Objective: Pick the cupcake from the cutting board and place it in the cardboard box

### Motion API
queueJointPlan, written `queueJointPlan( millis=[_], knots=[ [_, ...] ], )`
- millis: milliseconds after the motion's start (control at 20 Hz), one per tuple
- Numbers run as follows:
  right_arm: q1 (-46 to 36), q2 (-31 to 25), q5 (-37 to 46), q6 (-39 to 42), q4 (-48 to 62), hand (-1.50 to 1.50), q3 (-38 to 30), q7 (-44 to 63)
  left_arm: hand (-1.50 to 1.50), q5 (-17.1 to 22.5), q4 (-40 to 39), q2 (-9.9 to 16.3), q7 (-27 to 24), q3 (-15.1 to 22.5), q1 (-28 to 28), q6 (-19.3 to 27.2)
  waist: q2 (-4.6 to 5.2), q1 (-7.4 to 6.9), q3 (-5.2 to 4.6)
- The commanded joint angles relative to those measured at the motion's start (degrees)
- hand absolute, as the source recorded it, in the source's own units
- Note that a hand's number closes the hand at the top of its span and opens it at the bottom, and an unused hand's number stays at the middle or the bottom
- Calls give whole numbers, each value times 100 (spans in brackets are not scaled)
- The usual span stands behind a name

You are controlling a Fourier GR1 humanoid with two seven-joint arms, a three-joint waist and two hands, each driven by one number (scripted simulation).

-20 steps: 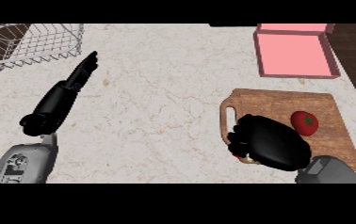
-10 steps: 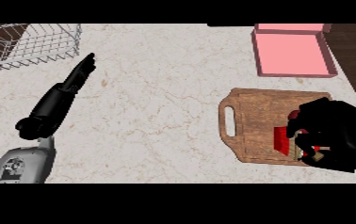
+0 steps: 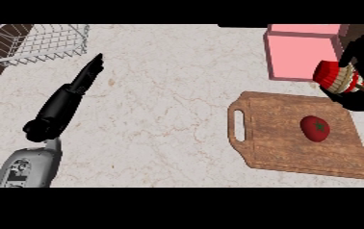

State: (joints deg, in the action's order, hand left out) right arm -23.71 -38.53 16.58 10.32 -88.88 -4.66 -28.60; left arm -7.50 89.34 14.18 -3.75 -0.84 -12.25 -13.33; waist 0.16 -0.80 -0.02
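The cupcake (image 3: 334, 76), red with a pale ribbed wrapper, hangs tilted at the right edge, held by my right hand (image 3: 353, 55), whose black fingers curl round it; most of that hand is cut off by the view's edge. The cupcake is at the near right corner of the pink cardboard box (image 3: 302, 55) and above the far right corner of the wooden cutting board (image 3: 284, 127). My left hand (image 3: 85, 76) rests open at the left, fingers straight and pointing up toward the far side.
A red tomato (image 3: 315, 128) lies on the cutting board. A wire basket (image 3: 50, 43) stands at the far left corner. Pale marble counter (image 3: 163, 103) spreads between the left arm and the board.
My right hand has lifted the cupcake off the cutting board and carried it up and right, beside the pink box. The tomato now shows uncovered. The left hand has stayed put.
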Motion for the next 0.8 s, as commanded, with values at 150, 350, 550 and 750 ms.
queueJointPlan(
  millis=[150, 350, 550, 750],
  knots=[
    [-1454, -200, 936, -384, 2360, 150, -10, -598, 0, -133, 26, -105, 130, 108, -197, 34, 44, -126, 6],
    [-1887, -586, 1472, 16, 3277, 150, 375, -708, 0, -42, 93, -118, 58, 88, -62, -47, 53, -191, 4],
    [-2436, -808, 1952, 509, 4234, 150, 792, -869, 0, -71, -296, -31, -213, 9, -266, -112, 104, -255, 1],
    [-2702, -716, 2527, 251, 5199, 150, 1135, -1480, 0, -241, -296, -354, -7, 272, -427, 86, 149, -322, 12]
  ],
)
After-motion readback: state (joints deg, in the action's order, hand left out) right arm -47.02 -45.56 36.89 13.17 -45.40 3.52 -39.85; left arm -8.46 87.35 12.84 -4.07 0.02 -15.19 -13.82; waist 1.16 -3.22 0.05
